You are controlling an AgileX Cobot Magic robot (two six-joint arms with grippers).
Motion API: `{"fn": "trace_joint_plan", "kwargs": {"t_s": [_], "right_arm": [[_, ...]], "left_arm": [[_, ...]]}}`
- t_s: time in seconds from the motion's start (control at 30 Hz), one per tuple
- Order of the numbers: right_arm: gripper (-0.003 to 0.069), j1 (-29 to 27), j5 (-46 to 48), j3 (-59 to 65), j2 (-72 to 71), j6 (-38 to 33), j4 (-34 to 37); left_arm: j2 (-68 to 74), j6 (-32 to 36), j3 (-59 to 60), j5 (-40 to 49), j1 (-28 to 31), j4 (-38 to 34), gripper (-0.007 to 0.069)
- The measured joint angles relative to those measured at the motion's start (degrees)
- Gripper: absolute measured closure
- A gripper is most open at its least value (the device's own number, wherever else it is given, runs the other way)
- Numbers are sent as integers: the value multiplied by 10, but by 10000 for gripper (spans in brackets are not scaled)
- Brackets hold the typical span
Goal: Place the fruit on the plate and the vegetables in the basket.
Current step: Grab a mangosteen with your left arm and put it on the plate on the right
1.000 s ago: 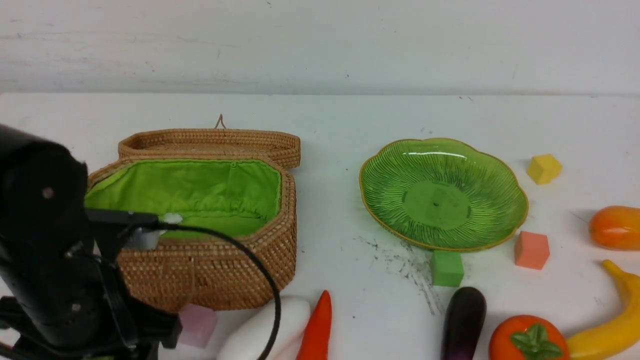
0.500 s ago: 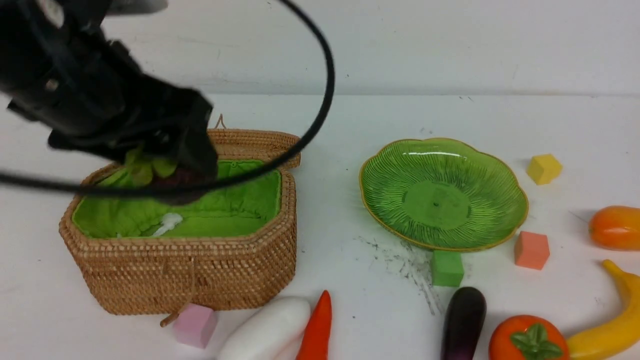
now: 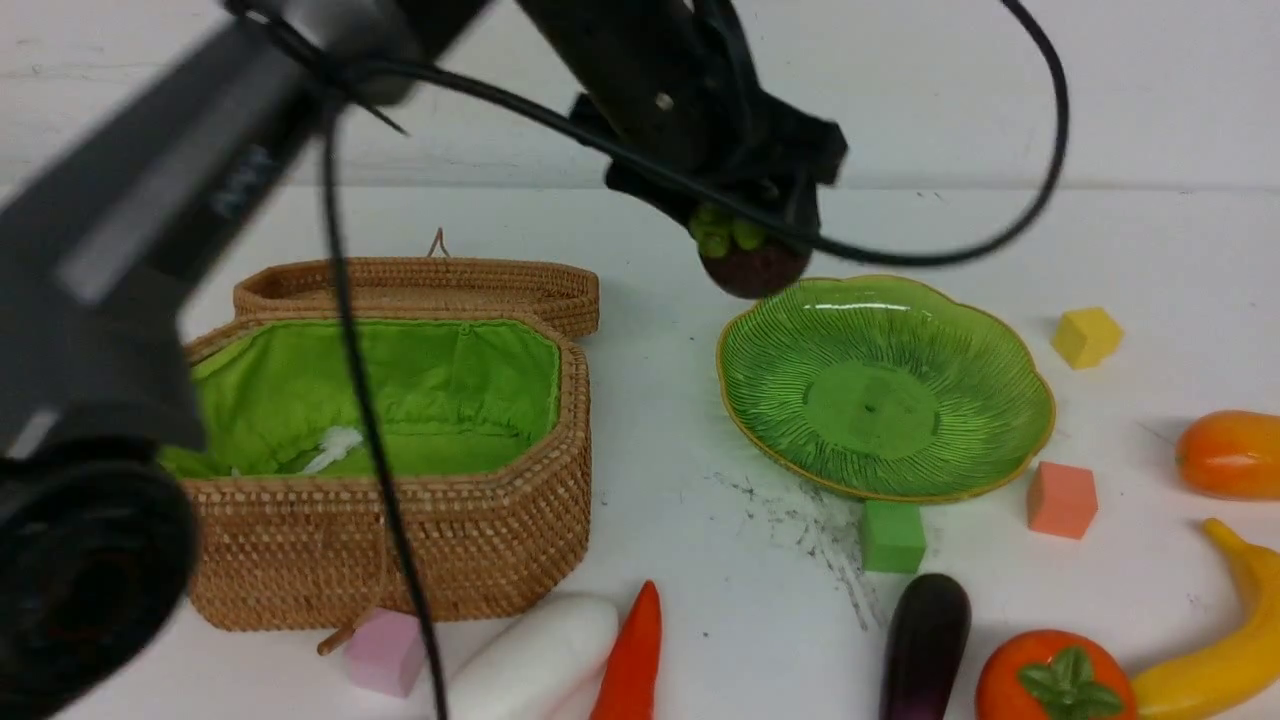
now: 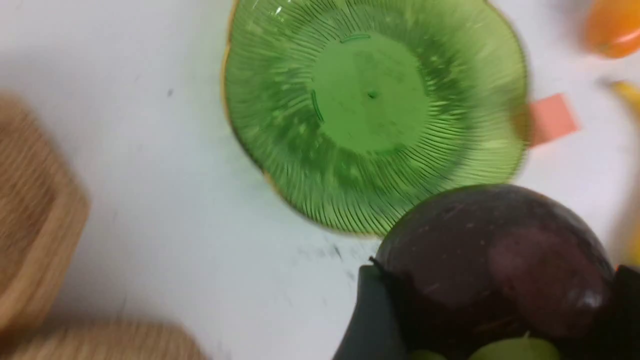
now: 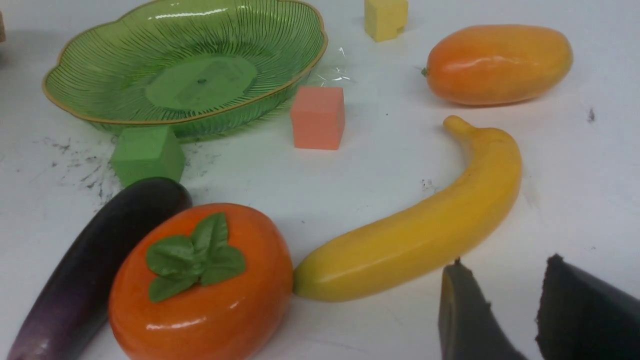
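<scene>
The step in hand is carrying the first fruit to the plate (image 3: 950, 350). The left arm (image 3: 650, 80) reaches across the top of the front view. Its jaws are clenched on the maroon mangosteen (image 3: 752, 262), green calyx up against them, and the fruit hangs in the air at upper centre, over the plate's far-left rim, not over its flat middle. In the left wrist view the mangosteen (image 4: 495, 265) fills the lower right and the plate's centre (image 4: 370, 95) lies toward the top.

The plate is bare, and the basket (image 3: 400, 560) at left stands open with no toy piece visible inside. The next move probably calls for shifting further over the plate's centre, lowering close and then letting go (a round piece dropped from height could roll off the shallow dish).

The right arm's jaws stand parted and empty, fingertips (image 5: 465, 310) low at the lower right of its wrist view, near the banana (image 5: 425, 235). The mango (image 3: 1230, 455), eggplant (image 3: 925, 645), tomato-like piece (image 3: 1055, 680), chili (image 3: 632, 655) and radish (image 3: 530, 665) wait on the bench.
</scene>
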Motion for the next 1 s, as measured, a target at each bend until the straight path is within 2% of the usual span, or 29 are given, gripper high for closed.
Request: {"fn": "trace_joint_plan", "kwargs": {"t_s": [0.17, 0.37, 0.53, 0.8, 1.0], "right_arm": [[416, 0, 0, 0, 0, 0, 0], [416, 0, 0, 0, 0, 0, 0], [416, 0, 0, 0, 0, 0, 0], [416, 0, 0, 0, 0, 0, 0], [416, 0, 0, 0, 0, 0, 0]], "left_arm": [[101, 0, -22, -64, -37, 61, 93], [140, -49, -23, -124, -42, 77, 93], [154, -74, -25, -133, -43, 80, 93], [164, -76, -25, -144, -44, 68, 90], [165, -76, -25, -144, -44, 62, 22]]}}
